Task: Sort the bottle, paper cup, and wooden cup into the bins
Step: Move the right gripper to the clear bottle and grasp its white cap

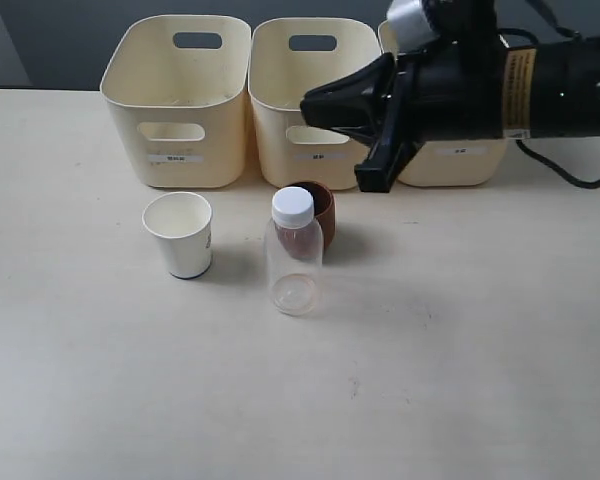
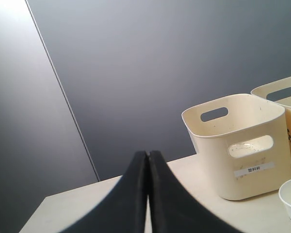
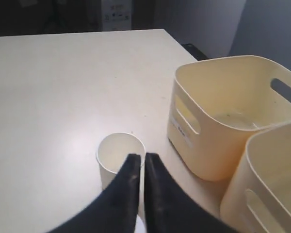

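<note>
**A:** The exterior view is evenly bright. The light is soft and comes from the left, so the bottle [image 1: 294, 262] and paper cup [image 1: 180, 235] throw faint, blurry-edged shadows rightward on the table [image 1: 460, 380].

**B:** Dark spots?

**A:** The black arm [image 1: 570, 90] at upper right shows little detail.

**B:** Wrist views?

**A:** The left gripper fingers [image 2: 131, 204] at bottom centre are soft and out of focus. The right gripper fingers [image 3: 123, 199] are too, and that frame's top edge is dim.
</note>
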Robot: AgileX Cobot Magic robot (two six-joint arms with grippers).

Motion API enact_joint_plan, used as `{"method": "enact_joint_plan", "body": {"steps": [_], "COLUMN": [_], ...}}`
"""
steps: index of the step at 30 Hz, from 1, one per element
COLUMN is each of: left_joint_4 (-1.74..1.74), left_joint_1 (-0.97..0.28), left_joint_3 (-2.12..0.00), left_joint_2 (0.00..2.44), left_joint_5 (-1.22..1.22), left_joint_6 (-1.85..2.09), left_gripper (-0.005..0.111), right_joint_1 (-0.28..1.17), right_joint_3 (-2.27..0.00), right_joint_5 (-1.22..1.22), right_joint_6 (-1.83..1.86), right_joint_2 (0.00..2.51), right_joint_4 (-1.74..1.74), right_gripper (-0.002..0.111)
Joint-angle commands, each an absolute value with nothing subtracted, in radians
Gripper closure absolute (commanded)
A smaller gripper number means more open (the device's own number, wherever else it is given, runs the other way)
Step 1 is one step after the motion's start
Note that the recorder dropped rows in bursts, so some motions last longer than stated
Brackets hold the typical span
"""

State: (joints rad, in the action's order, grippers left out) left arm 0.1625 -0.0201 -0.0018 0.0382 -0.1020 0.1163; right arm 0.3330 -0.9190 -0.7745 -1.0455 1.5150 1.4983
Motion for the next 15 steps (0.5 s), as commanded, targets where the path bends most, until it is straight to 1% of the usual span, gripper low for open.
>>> {"method": "enact_joint_plan", "body": {"steps": [1, 2, 4, 5, 6, 8, 11, 15], "left_joint_4": [0.163, 0.163, 0.163, 0.163, 0.163, 0.163, 0.163, 0.163], "left_joint_1": [-0.022, -0.022, -0.022, -0.022, -0.022, -0.022, -0.022, -0.022], "left_joint_3": [0.000, 0.000, 0.000, 0.000, 0.000, 0.000, 0.000, 0.000], "left_joint_2": [0.036, 0.036, 0.036, 0.036, 0.036, 0.036, 0.036, 0.036], "left_joint_5": [-0.107, -0.107, -0.107, -0.107, -0.107, -0.107, -0.107, -0.107], "left_joint_6": [0.114, 0.114, 0.114, 0.114, 0.114, 0.114, 0.114, 0.114], "left_gripper": [0.107, 0.107, 0.107, 0.107, 0.107, 0.107, 0.107, 0.107], "right_joint_1": [0.408, 0.414, 0.421, 0.421, 0.421, 0.421, 0.421, 0.421], "right_joint_3": [-0.934, -0.934, -0.934, -0.934, -0.934, -0.934, -0.934, -0.936], "right_joint_5": [-0.622, -0.591, -0.565, -0.597, -0.631, -0.691, -0.612, -0.642], "right_joint_6": [-1.054, -1.059, -1.121, -1.195, -1.243, -1.279, -1.281, -1.281], "right_joint_2": [1.523, 1.525, 1.532, 1.545, 1.555, 1.585, 1.634, 1.682], "right_joint_4": [1.516, 1.516, 1.518, 1.532, 1.566, 1.633, 1.632, 1.614], "right_gripper": [0.067, 0.059, 0.039, 0.024, 0.023, 0.026, 0.027, 0.027]}}
